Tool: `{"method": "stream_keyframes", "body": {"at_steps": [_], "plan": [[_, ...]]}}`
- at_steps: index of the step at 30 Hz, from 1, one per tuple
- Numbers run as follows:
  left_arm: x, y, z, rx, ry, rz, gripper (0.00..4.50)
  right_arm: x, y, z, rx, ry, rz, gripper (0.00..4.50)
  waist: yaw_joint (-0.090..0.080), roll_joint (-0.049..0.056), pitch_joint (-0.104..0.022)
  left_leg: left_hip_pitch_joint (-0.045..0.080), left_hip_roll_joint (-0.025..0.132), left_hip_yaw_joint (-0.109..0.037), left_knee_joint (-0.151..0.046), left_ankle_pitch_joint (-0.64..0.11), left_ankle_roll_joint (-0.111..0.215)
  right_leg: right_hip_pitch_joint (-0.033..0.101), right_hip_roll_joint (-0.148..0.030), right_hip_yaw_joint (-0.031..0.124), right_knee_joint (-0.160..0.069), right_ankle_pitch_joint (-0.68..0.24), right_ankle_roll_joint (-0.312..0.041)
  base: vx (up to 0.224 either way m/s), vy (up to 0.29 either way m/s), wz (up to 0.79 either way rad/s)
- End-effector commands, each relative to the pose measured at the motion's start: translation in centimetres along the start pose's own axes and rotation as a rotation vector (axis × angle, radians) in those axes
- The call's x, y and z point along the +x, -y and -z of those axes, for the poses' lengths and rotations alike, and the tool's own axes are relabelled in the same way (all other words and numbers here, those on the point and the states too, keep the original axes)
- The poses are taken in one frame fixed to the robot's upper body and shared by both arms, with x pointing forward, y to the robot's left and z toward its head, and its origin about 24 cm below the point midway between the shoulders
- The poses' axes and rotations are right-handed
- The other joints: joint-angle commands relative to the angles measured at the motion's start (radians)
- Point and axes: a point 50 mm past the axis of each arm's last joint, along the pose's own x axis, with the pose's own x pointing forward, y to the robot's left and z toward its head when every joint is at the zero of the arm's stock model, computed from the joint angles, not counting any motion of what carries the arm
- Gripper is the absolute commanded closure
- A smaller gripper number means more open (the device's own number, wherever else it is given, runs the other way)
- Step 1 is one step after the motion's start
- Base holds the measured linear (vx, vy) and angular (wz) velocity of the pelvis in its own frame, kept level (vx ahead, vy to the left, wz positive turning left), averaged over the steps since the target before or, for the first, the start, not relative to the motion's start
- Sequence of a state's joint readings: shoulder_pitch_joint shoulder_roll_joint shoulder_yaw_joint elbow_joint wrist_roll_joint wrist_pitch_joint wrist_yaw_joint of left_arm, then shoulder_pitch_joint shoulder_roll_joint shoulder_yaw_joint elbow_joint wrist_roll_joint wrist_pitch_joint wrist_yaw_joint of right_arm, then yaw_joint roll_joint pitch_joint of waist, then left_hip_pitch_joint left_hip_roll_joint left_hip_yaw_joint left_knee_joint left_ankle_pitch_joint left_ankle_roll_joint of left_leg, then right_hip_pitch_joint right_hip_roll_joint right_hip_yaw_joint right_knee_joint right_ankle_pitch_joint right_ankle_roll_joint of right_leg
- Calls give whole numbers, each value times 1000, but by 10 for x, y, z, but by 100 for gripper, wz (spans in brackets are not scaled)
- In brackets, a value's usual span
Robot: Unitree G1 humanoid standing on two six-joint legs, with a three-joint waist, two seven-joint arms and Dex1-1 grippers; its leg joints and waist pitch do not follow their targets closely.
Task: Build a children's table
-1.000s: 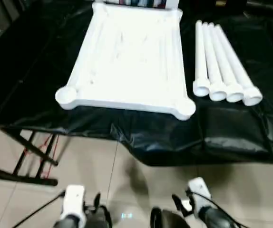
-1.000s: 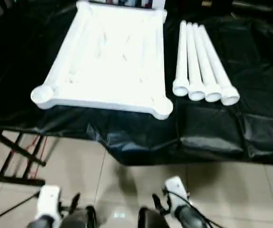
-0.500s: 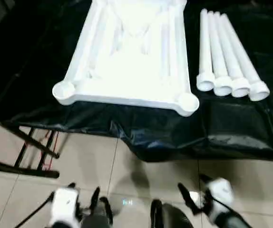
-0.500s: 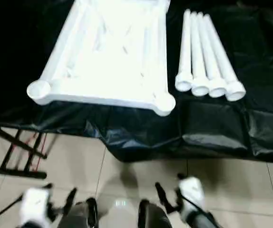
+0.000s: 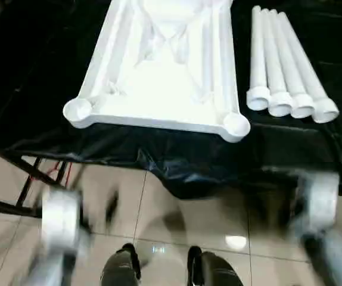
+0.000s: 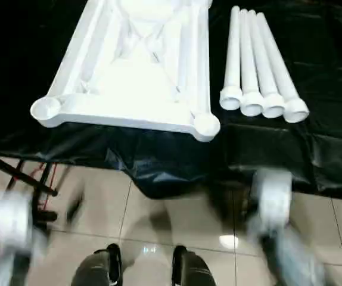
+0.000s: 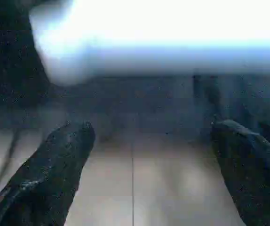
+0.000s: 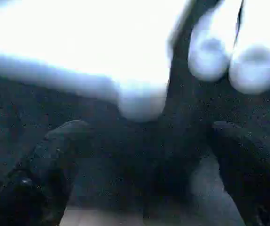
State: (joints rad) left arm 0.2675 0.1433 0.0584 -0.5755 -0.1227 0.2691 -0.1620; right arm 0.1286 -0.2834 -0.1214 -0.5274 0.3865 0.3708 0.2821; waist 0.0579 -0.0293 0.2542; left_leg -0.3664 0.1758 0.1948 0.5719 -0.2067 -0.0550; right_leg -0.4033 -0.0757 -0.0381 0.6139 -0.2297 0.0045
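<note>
Tabletop: the white plastic tabletop [image 5: 165, 71] lies ribbed underside up on the black-draped work table [image 5: 34, 71], its two near round corner sockets [image 5: 235, 124] close to the table's front edge, ahead of both sets of jaws and touched by neither.

Legs: four white tapered tube legs [image 5: 284, 65] lie side by side, touching one another, just beside the tabletop on its right, their wide ends toward the robot; they sit ahead of the right jaws and apart from them.

Left gripper [image 7: 149, 141]: jaws spread wide with nothing between them; in its wrist view the two black fingers [image 7: 55, 165] frame tiled floor, with the tabletop's near left corner ahead of them beyond the black drape.

Right gripper [image 8: 144, 146]: jaws wide apart and empty; ahead of its fingers [image 8: 45, 165] are the tabletop's near right corner and the round ends of the legs.

Arms: both forearms show as blurred shapes over the tiled floor [image 5: 159, 214], short of the table's edge.
</note>
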Motion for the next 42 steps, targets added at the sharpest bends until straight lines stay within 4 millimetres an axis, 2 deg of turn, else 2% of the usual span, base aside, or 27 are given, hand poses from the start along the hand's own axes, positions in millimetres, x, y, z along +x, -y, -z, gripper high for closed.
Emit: {"method": "stream_keyframes", "body": {"at_steps": [1,3,5,7,9,10,11,12,13,14,15,19,21,23,24,25,26,27,28,30,31,32,33,34,36,39,42], "plan": [[1,-6,-6,-16,-3,-62,5,2,2,-5,7,-12,4,4,5,14,-82,17,51,-36,-55,30,74,53,-66,54,-46,198,-230,-63,-6,1],[13,-9,-18,21,58,-72,5,16,8,-17,-16,12,48,4,6,9,-104,9,40,-32,-42,127,98,62,-57,56,-32,319,-244,0,0,0],[21,-11,-19,52,43,-66,5,26,10,-24,-24,59,90,4,7,9,-120,7,38,-30,-36,143,113,65,-56,56,-26,337,-248,0,0,0],[26,-11,-18,62,33,-64,5,32,11,-27,-35,92,110,4,7,10,-127,7,37,-28,-33,136,116,59,-55,55,-25,290,-261,0,0,0],[37,-10,-17,86,35,-81,5,42,11,-23,4,98,135,4,5,-3,-134,4,40,-26,-33,111,118,59,-56,53,-29,224,-265,0,0,0],[44,-8,-17,113,44,-94,5,48,11,-19,30,83,144,4,6,2,-133,5,40,-28,-34,105,116,57,-57,52,-28,202,-265,0,0,0],[52,-6,-17,138,53,-104,5,54,12,-13,34,58,179,4,5,-8,-139,10,41,-25,-34,92,113,54,-55,52,-32,171,-260,0,0,0],[56,-4,-16,154,58,-109,5,57,13,-9,30,41,203,4,8,4,-140,11,42,-29,-37,72,99,51,-57,50,-34,122,-255,0,0,0],[60,-2,-17,160,63,-115,5,59,14,-6,53,18,224,4,9,4,-143,13,42,-28,-36,63,91,49,-57,50,-35,109,-250,0,0,0],[67,4,-18,142,69,-98,5,63,17,0,61,-17,255,4,10,20,-168,16,44,-31,-31,71,77,56,-59,49,-27,131,-254,0,0,0],[71,7,-18,130,63,-83,5,65,17,2,64,-26,263,4,10,11,-168,14,43,-28,-31,64,67,52,-54,48,-29,142,-252,0,0,0],[88,23,-14,80,12,2,5,73,18,5,59,-64,266,4,16,9,-185,7,38,-26,-27,43,55,58,-55,49,-26,161,-255,0,0,0],[93,26,-14,64,10,35,5,78,13,0,41,-44,240,4,17,24,-184,3,39,-27,-28,19,55,55,-57,50,-29,148,-250,0,0,0],[96,23,-13,78,15,34,5,81,6,2,24,-76,223,4,14,1,-190,-1,35,-25,-30,-2,60,61,-55,49,-37,103,-238,0,0,0],[97,23,-13,81,18,31,5,81,6,3,20,-84,220,4,14,7,-191,0,36,-25,-32,-17,61,57,-58,50,-40,66,-231,0,0,0],[98,22,-13,71,11,18,5,80,4,8,33,-95,203,4,12,-4,-193,0,36,-23,-31,-28,61,57,-58,50,-43,43,-225,0,0,0],[96,19,-13,71,3,9,5,79,0,14,39,-116,189,4,16,3,-192,5,40,-26,-36,-84,45,58,-63,48,-47,-43,-214,0,0,0],[95,17,-14,71,-5,9,5,79,-3,18,45,-130,175,4,15,-7,-196,13,44,-26,-41,-162,24,64,-64,44,-54,-163,-193,0,0,0],[94,15,-13,72,1,4,5,80,-4,21,43,-142,181,4,14,-5,-184,21,43,-25,-52,-243,7,58,-58,41,-70,-282,-168,0,0,0],[92,13,-10,80,-9,-7,5,80,-4,23,47,-152,184,4,10,-1,-184,38,39,-26,-61,-343,0,65,-48,31,-86,-398,-154,0,0,0],[89,10,-4,102,-43,-33,5,81,-5,26,57,-166,186,4,15,14,-191,48,37,-26,-62,-369,1,70,-45,26,-88,-412,-159,0,0,0],[87,10,0,75,-62,-31,5,83,-4,25,25,-153,198,4,7,3,-176,56,34,-23,-68,-425,8,71,-39,20,-104,-470,-161,0,0,0],[86,10,1,68,-65,-26,5,84,-4,25,-3,-148,211,4,10,5,-179,68,32,-21,-70,-428,12,77,-41,19,-114,-494,-163,0,0,0],[85,9,3,70,-67,-23,5,85,-5,26,3,-146,207,4,11,5,-183,69,31,-21,-72,-416,17,85,-41,20,-115,-484,-166,0,0,0],[85,8,7,83,-79,-17,5,86,-6,25,14,-140,197,4,15,13,-197,78,32,-18,-81,-344,43,101,-36,21,-107,-347,-204,55,17,4],[86,8,9,90,-90,-18,5,85,-4,25,2,-136,196,4,26,9,-213,68,22,-11,-77,-220,94,125,-34,23,-89,-170,-252,73,12,2],[88,8,8,76,-87,-16,5,85,-3,25,-9,-134,197,4,34,12,-225,66,14,-11,-68,-108,157,136,-24,19,-69,-22,-280,91,13,1]]}}
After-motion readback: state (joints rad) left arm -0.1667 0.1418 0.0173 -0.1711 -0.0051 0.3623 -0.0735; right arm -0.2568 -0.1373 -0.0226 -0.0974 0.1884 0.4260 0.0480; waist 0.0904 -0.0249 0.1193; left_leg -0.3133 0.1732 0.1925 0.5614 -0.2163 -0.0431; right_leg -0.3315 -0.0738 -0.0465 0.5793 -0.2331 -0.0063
